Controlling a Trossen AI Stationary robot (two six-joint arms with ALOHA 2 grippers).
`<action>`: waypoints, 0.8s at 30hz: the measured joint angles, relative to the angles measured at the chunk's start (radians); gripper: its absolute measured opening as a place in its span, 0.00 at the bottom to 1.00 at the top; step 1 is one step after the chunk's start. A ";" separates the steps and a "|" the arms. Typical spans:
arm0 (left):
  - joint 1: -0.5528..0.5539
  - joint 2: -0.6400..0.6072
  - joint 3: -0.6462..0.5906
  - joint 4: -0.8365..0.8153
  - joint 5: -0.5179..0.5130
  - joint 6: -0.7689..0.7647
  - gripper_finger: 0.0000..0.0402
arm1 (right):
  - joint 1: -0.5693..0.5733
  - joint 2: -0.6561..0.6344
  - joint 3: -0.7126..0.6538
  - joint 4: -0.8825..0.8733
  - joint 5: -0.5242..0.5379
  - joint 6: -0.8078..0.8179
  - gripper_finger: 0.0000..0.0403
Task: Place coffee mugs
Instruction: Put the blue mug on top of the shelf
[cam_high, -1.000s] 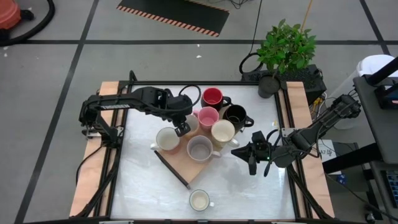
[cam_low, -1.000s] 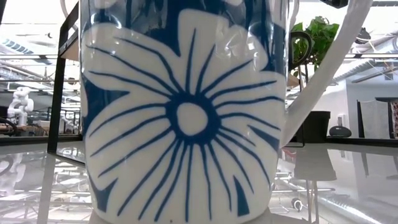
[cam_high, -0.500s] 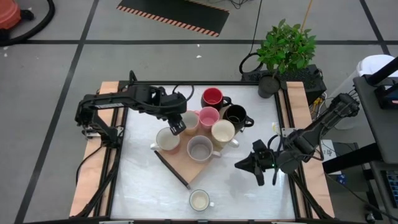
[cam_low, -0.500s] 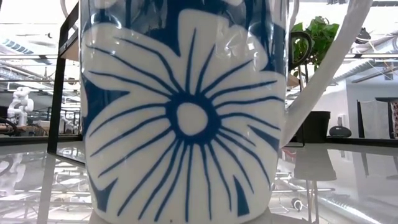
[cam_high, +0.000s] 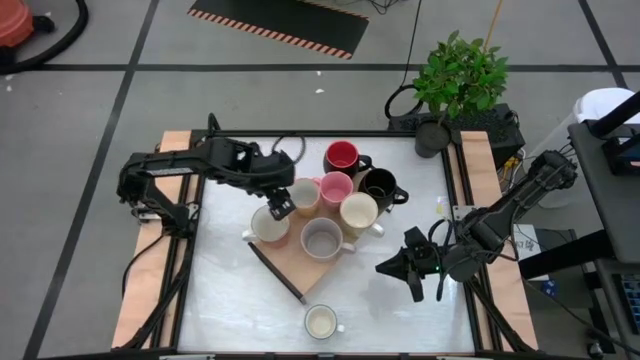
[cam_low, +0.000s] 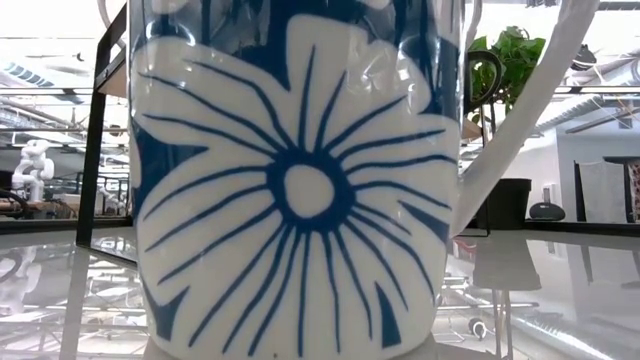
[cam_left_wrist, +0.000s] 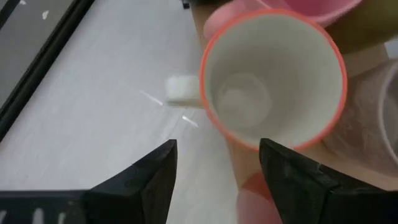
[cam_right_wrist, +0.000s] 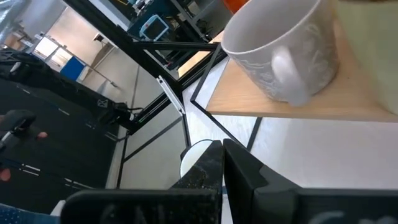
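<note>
Several coffee mugs stand on a wooden board (cam_high: 300, 262): red (cam_high: 342, 156), pink (cam_high: 333, 187), black (cam_high: 378, 184), cream (cam_high: 358, 212), grey (cam_high: 322, 240) and two more cream ones (cam_high: 269, 226) (cam_high: 305, 196). One mug (cam_high: 320, 322) stands alone near the front edge. Its blue flower pattern (cam_low: 300, 190) fills the low view. My left gripper (cam_high: 281, 208) hangs open between the two cream mugs. In its wrist view the orange-rimmed mug (cam_left_wrist: 273, 81) stands upright just past the fingers (cam_left_wrist: 155, 177). My right gripper (cam_high: 388, 268) is shut and empty, right of the board.
A dark rod (cam_high: 277, 272) lies along the board's near left edge. A potted green plant (cam_high: 458, 75) stands past the table's far right corner. White tabletop (cam_high: 225, 300) lies bare left of and in front of the board.
My left gripper has opened and drawn back slightly toward the table's left edge. It has left the cream mug beside the pink one standing on the board. My right gripper, still shut, has moved a little toward the near edge.
</note>
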 joint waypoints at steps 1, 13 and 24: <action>-0.005 -0.010 0.000 -0.008 -0.001 -0.010 0.58 | 0.000 0.008 0.000 0.015 -0.001 -0.005 0.00; -0.033 -0.170 0.001 -0.045 -0.066 -0.148 0.58 | 0.000 0.225 0.000 0.282 -0.146 -0.105 0.21; -0.090 -0.212 0.001 -0.166 -0.085 -0.305 0.58 | 0.003 0.438 0.000 0.460 -0.267 -0.191 0.37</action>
